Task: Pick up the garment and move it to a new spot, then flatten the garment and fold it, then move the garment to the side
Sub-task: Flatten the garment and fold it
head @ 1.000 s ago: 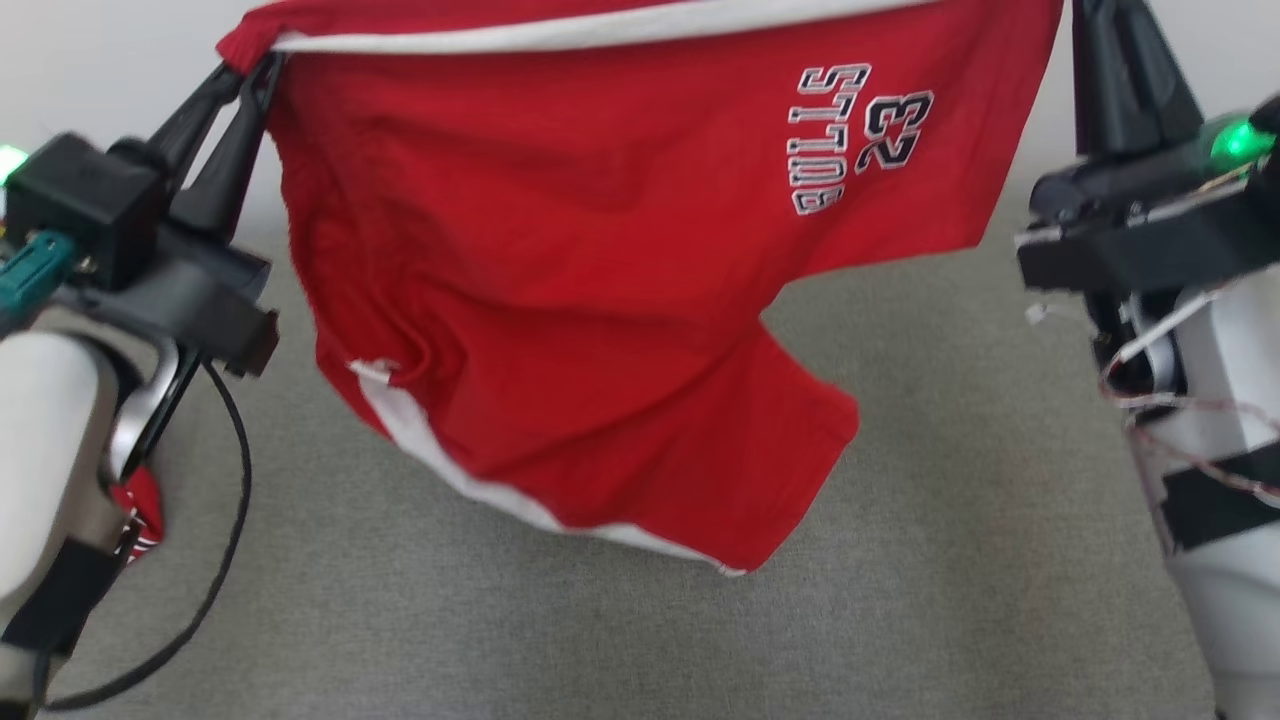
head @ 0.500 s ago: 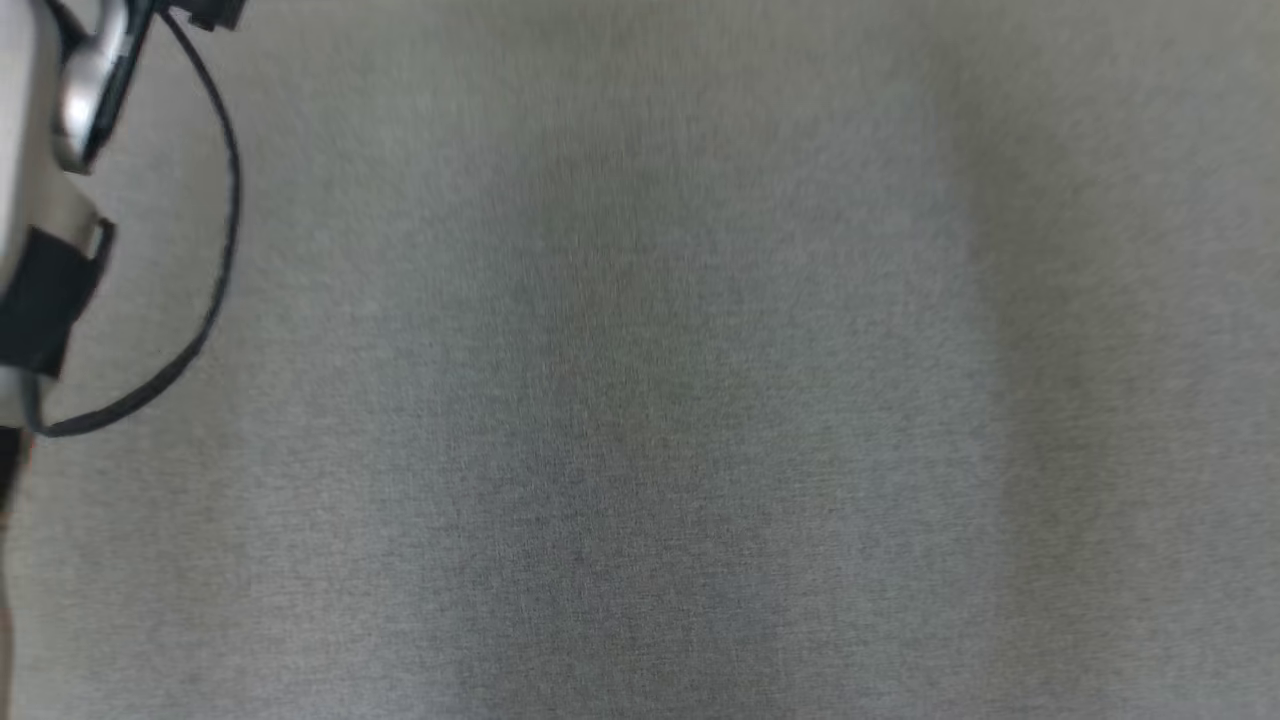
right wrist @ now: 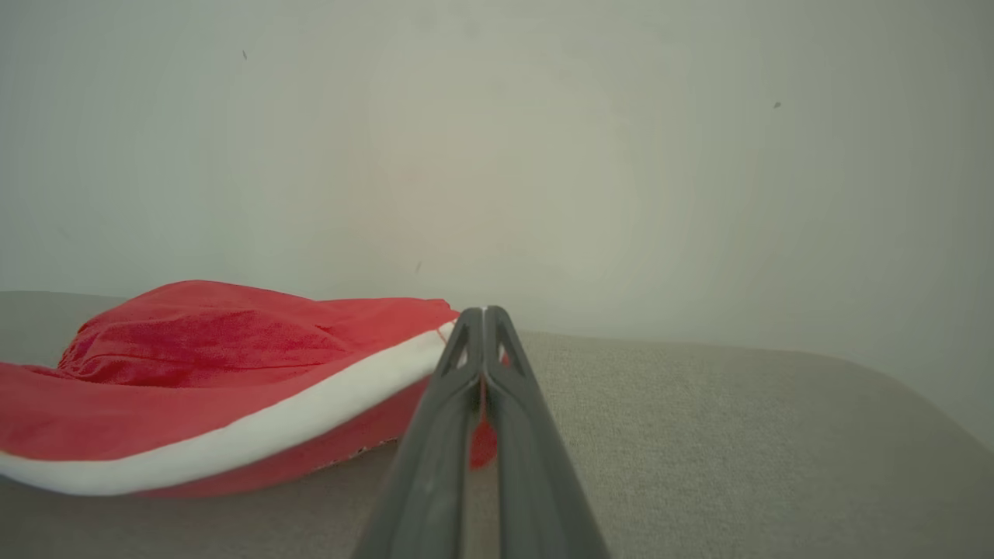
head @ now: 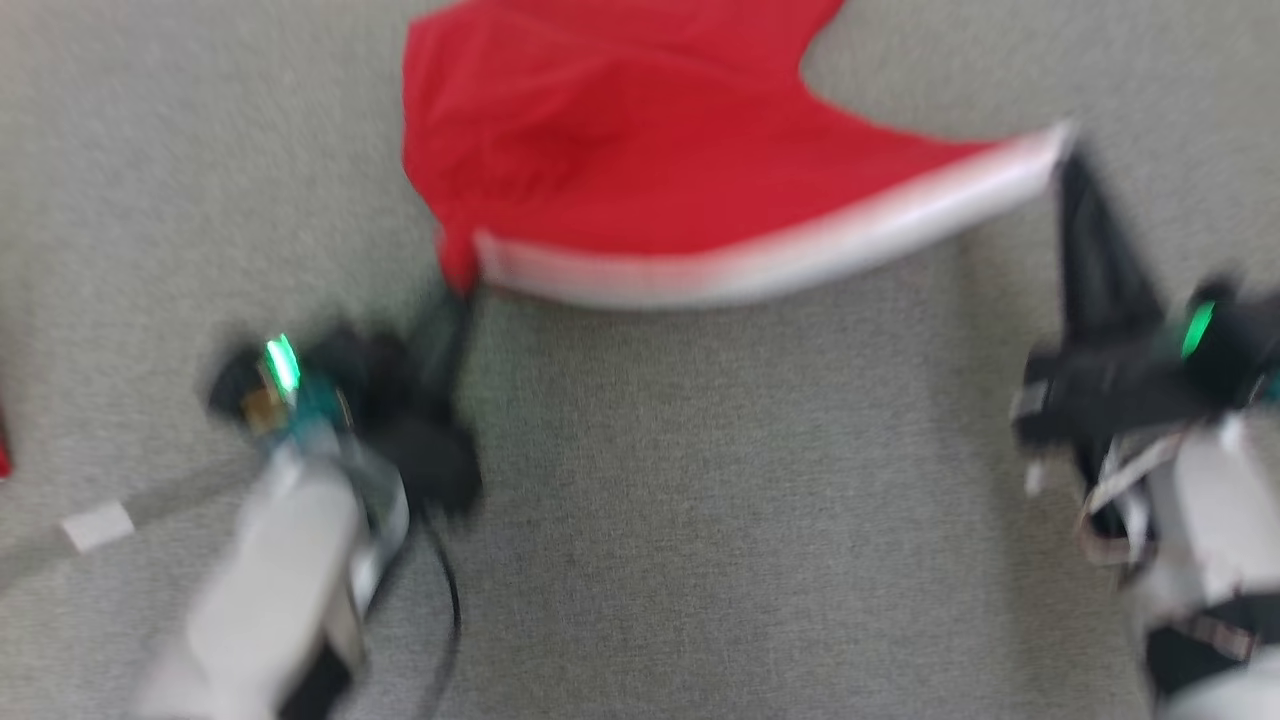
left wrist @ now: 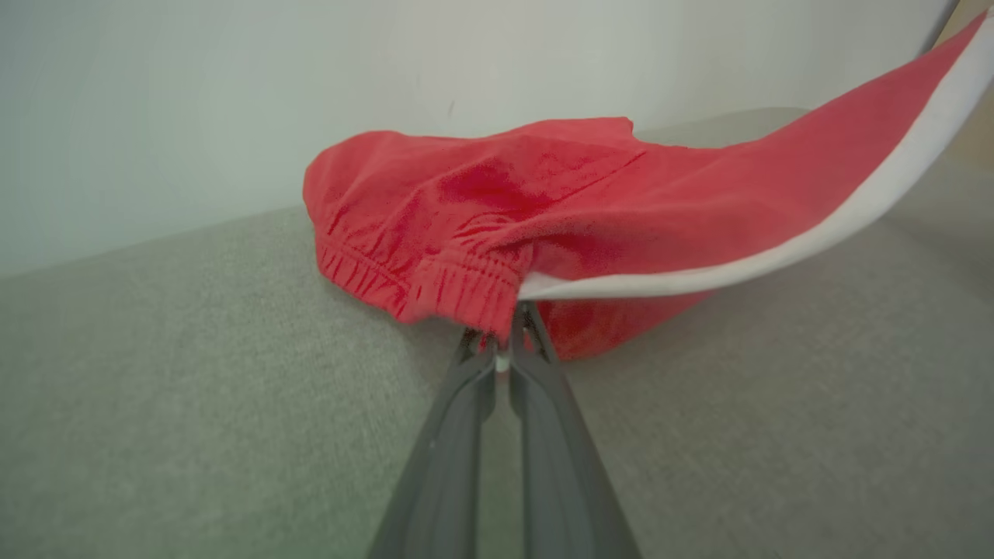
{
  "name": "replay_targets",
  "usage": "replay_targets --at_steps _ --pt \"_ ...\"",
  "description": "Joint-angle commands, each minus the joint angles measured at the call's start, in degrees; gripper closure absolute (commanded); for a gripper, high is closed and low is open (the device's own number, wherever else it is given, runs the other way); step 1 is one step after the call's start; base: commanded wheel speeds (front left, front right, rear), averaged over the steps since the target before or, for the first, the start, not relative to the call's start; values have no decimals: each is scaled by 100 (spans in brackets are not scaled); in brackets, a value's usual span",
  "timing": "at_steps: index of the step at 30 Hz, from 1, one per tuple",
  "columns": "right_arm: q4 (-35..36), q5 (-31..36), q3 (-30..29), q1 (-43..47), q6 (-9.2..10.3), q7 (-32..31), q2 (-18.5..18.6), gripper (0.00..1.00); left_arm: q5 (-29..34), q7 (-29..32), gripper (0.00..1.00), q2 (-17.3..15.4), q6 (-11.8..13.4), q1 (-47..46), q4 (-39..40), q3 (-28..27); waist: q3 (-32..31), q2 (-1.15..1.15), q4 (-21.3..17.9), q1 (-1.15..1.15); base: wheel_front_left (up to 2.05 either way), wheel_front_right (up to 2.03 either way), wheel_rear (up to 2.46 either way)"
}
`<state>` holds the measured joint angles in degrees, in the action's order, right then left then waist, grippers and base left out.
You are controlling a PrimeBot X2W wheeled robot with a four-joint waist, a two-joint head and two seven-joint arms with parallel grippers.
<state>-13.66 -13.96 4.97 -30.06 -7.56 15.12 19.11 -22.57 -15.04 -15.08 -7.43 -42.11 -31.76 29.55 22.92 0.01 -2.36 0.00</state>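
Observation:
The garment point(head: 640, 150) is a pair of red shorts with a white stripe, spread low over the grey surface ahead of me. My left gripper point(head: 462, 285) is shut on its near left corner, at the gathered red waistband point(left wrist: 435, 283). My right gripper point(head: 1065, 150) is shut on the far right end of the white stripe point(right wrist: 256, 435). The white stripe is stretched between the two grippers. In the right wrist view red cloth point(right wrist: 483, 446) shows between the closed fingers point(right wrist: 435, 442). The head view is blurred by motion.
The grey fabric surface point(head: 720, 520) extends around and in front of the garment. A pale wall point(right wrist: 543, 155) stands just behind it. A white tag point(head: 97, 526) lies at the left, and a sliver of red point(head: 3, 440) shows at the left edge.
One second ago the garment hung high between both grippers, lettering facing me. The camera then swung down. Now the garment lies low on the surface, still pinched at both corners.

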Motion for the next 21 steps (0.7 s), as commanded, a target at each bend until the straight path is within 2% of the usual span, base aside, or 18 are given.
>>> replay_targets --at_steps 1,5,11,21 --pt "38 8 -29 143 15 3 -41 100 -37 -19 100 -11 1 152 2 -8 -420 -1 -30 0 0 0 0" --pt "-9 3 -210 1104 15 2 -252 100 -157 -19 100 188 4 1198 -73 41 -835 -1 -40 0 0 0 0" --pt "-100 104 -331 2145 15 3 -435 100 -239 -18 100 320 3 2273 -80 -71 -1506 -1 -60 0 0 0 0" --pt "-343 196 -45 3167 15 3 -542 100 -208 -20 100 350 3 3527 79 -495 -2284 -1 -103 0 0 0 0"
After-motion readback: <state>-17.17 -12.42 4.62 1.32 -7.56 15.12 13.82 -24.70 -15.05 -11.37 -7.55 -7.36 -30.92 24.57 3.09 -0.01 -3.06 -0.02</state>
